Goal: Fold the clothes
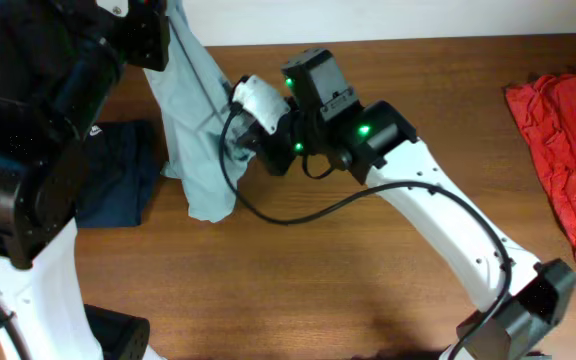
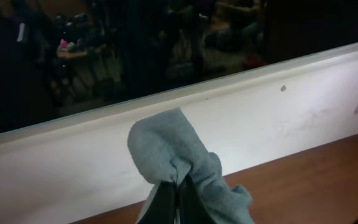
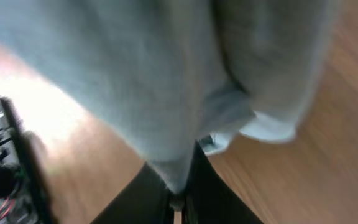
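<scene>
A pale blue-grey garment point(image 1: 196, 130) hangs lifted at the table's left rear, its lower end resting on the wood. My left gripper point(image 2: 178, 199) is shut on a bunched top corner of it point(image 2: 166, 152), held high near the back wall. My right gripper point(image 3: 182, 196) is shut on a lower edge of the same garment point(image 3: 166, 93), which fills its view. In the overhead view the right gripper point(image 1: 240, 135) sits against the garment's right side.
A dark navy garment point(image 1: 118, 175) lies folded at the left, partly under the left arm. A red garment point(image 1: 568, 150) lies crumpled at the right edge. A black cable point(image 1: 298, 210) loops from the right arm over the table.
</scene>
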You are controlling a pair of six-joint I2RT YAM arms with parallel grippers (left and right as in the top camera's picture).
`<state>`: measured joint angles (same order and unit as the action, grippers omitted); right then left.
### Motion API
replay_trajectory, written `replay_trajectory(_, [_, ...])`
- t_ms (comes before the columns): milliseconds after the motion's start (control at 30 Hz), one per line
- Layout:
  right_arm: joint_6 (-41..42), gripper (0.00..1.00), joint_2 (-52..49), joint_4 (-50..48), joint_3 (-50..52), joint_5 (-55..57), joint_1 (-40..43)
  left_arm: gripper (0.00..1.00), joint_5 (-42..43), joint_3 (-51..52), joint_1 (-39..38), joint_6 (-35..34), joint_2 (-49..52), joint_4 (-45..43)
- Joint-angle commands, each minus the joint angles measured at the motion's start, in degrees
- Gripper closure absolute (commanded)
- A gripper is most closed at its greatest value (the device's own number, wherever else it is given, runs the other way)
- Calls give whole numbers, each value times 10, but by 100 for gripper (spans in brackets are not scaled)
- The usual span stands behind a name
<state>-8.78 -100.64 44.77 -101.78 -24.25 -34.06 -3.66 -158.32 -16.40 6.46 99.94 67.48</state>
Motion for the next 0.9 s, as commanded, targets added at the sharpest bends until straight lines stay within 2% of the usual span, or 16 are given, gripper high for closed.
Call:
replay_trajectory(0, [40, 96, 71, 0, -6, 104, 8, 99, -30, -8, 2, 10, -17, -1])
replay_trajectory(133, [52, 96, 146, 0, -6, 257, 8, 99, -70, -8, 2, 12, -17, 14])
replay_trajectory(333, [52, 96, 207, -2, -6, 353, 8, 99, -81, -8, 2, 23, -17, 30])
replay_trajectory(467, [52, 96, 243, -18, -6, 486, 8, 99, -123, -8, 2, 27, -17, 40])
replay_trajectory(600, [52, 96, 284, -35, -6, 578, 8, 99, -122, -8, 2, 31, -19, 32])
replay_trajectory(667, [52, 96, 308, -43, -6, 614, 8, 99, -108, -8, 2, 32, -21, 24])
replay_trajectory(733, [52, 96, 336, -52, -6, 640, 8, 99, -54, -8, 2, 35, -25, 13])
replay_trajectory(867, [50, 96, 381, -51, -13, 638, 7, 100, -12, -8, -3, 35, -41, 0])
